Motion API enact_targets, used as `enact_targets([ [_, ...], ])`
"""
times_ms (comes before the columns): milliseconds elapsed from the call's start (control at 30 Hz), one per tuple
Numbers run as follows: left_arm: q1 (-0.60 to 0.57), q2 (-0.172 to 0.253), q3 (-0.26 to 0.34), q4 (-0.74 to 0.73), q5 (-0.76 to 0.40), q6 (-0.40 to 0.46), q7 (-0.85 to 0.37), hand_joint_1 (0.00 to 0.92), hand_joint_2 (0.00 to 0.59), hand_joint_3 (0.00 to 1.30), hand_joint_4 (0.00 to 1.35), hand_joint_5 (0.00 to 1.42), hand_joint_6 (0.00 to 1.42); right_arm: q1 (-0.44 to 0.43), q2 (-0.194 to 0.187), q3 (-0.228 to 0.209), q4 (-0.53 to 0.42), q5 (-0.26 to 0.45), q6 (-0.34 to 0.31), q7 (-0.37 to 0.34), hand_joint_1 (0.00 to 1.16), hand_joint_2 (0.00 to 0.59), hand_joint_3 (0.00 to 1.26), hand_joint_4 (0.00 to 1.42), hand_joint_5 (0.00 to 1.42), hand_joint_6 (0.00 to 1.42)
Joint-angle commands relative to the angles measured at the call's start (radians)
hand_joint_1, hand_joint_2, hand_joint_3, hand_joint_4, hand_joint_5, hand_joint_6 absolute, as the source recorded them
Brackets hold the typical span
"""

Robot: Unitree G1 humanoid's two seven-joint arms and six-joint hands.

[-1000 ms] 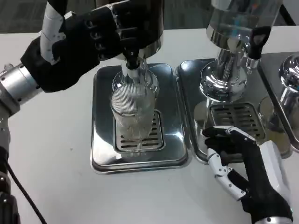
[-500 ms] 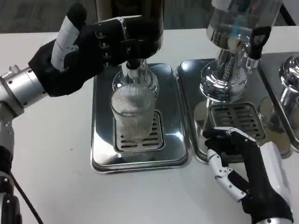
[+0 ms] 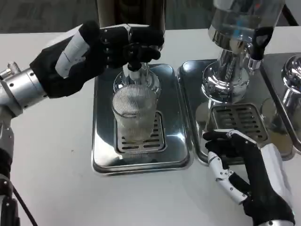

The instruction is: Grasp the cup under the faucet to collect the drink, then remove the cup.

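A clear ribbed cup (image 3: 134, 117) stands upright on the grate of the left steel drip tray (image 3: 104, 146), right under the black faucet (image 3: 135, 60) of the dark dispenser (image 3: 130, 14). My left hand (image 3: 94, 52) is up at the faucet, its fingers (image 3: 141, 43) curled around the black tap handle above the cup. My right hand (image 3: 247, 174) hovers above the table at the lower right, fingers spread, by the front edge of the second tray and holding nothing. I cannot tell how much liquid is in the cup.
A second dispenser (image 3: 240, 28) with a chrome base stands on the right drip tray (image 3: 190, 94). A third chrome base (image 3: 292, 80) sits at the far right edge. White table (image 3: 47, 155) lies open to the left and front.
My left hand has turned and dropped at the faucet, its thumb side swinging down to the right while the fingers stay on the tap. Cup and right hand are unmoved.
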Motion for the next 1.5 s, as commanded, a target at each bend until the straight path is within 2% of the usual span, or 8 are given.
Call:
enact_targets([
  [33,0.033,-0.002,-0.019,0.014,0.022,-0.044,-0.028,0.0,0.032,0.28,0.19,0.23,0.16,0.008,-0.002,-0.002,-0.018,0.006,0.012,0.008,0.52,0.454,0.5,0.51,0.51,0.42],
  [500,0.058,0.003,-0.047,0.011,0.045,-0.196,-0.006,0.0,0.038,0.28,0.18,0.23,0.17,-0.004,-0.008,-0.005,-0.028,0.026,0.022,0.033,0.52,0.453,0.5,0.51,0.51,0.42],
  [633,0.06,0.01,-0.057,0.014,0.051,-0.233,0.004,0.0,0.039,0.27,0.18,0.23,0.18,-0.02,-0.014,-0.009,-0.025,0.041,0.027,0.055,0.53,0.412,0.47,0.49,0.49,0.42],
  [767,0.062,0.015,-0.064,0.014,0.066,-0.273,0.016,0.0,0.039,0.27,0.17,0.23,0.18,-0.033,-0.019,-0.013,-0.027,0.057,0.036,0.077,0.55,0.377,0.42,0.45,0.46,0.4],
  [933,0.065,0.022,-0.079,0.012,0.086,-0.33,0.039,0.0,0.039,0.27,0.16,0.22,0.18,-0.047,-0.021,-0.019,-0.028,0.083,0.051,0.107,0.56,0.368,0.38,0.4,0.42,0.36],
  [1033,0.067,0.025,-0.086,0.014,0.087,-0.344,0.049,0.0,0.04,0.27,0.16,0.22,0.18,-0.061,-0.029,-0.02,-0.035,0.102,0.069,0.144,0.58,0.331,0.33,0.36,0.38,0.35],
  [1167,0.071,0.03,-0.095,0.013,0.095,-0.374,0.063,0.0,0.041,0.26,0.16,0.21,0.18,-0.089,-0.04,-0.016,-0.048,0.133,0.106,0.211,0.68,0.267,0.21,0.26,0.28,0.27],
  [1500,0.076,0.037,-0.105,0.011,0.113,-0.416,0.088,0.0,0.049,0.26,0.16,0.2,0.18,-0.153,-0.053,-0.007,-0.075,0.183,0.18,0.309,0.69,0.251,0.05,0.1,0.14,0.17],
])
